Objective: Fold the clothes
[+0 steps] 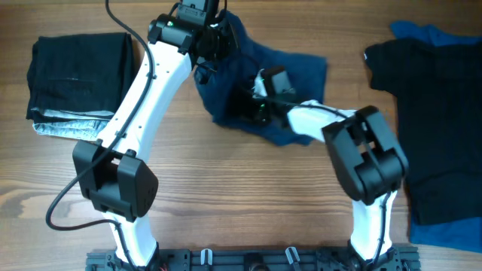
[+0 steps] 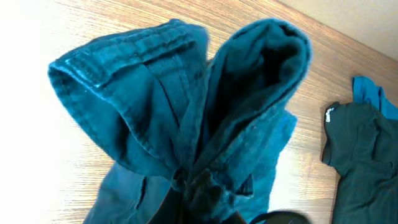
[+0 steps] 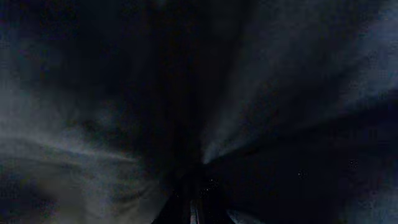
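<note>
Nearest us, our right gripper (image 1: 254, 105) lies low over the pale wooden table (image 1: 248, 196), its fingers closed on a fold of the dark navy-blue fabric shorts (image 1: 301, 68); cloth fills its wrist view. Farther back, our left gripper (image 1: 207, 47) pinches the same shorts, bunched up, at the table's middle rear. At far left a folded black garment (image 1: 75, 64) sits on a light grey one (image 1: 68, 126). At far right a spread black garment (image 1: 437, 128) overlies a brighter blue one (image 1: 444, 229).

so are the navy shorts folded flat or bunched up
Bunched up. The shorts hang crumpled from our left gripper down to the table, and the left wrist view shows them gathered into loose raised loops, not flat layers.
</note>
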`<state>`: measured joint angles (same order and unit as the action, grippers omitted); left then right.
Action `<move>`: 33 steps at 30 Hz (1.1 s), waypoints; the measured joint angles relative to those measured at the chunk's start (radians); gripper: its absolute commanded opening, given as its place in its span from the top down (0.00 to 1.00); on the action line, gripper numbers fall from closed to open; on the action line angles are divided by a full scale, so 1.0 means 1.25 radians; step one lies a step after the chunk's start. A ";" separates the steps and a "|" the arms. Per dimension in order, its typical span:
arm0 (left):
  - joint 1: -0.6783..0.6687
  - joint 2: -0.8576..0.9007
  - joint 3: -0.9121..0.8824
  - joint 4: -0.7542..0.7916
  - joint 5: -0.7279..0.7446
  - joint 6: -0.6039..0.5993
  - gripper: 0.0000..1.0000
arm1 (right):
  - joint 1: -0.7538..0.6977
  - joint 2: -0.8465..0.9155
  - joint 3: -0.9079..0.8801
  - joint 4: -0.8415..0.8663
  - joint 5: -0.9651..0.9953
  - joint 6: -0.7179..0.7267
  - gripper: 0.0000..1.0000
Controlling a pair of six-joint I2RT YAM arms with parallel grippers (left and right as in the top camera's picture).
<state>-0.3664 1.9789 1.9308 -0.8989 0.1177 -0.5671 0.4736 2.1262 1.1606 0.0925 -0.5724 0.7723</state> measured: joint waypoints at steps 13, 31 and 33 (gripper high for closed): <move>0.004 0.000 0.000 -0.005 -0.001 0.019 0.96 | -0.020 -0.176 -0.001 -0.233 -0.093 -0.080 0.96; -0.075 0.012 0.002 0.016 -0.061 0.019 0.96 | -0.146 -0.453 -0.037 -0.824 0.567 -0.067 0.96; -0.084 0.034 0.005 0.026 -0.061 0.015 0.96 | -0.168 -0.454 -0.037 -0.831 0.569 -0.067 0.95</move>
<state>-0.4709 2.0220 1.9377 -0.8661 0.0414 -0.5480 0.2630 1.5585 1.1149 -0.9466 0.1390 0.6884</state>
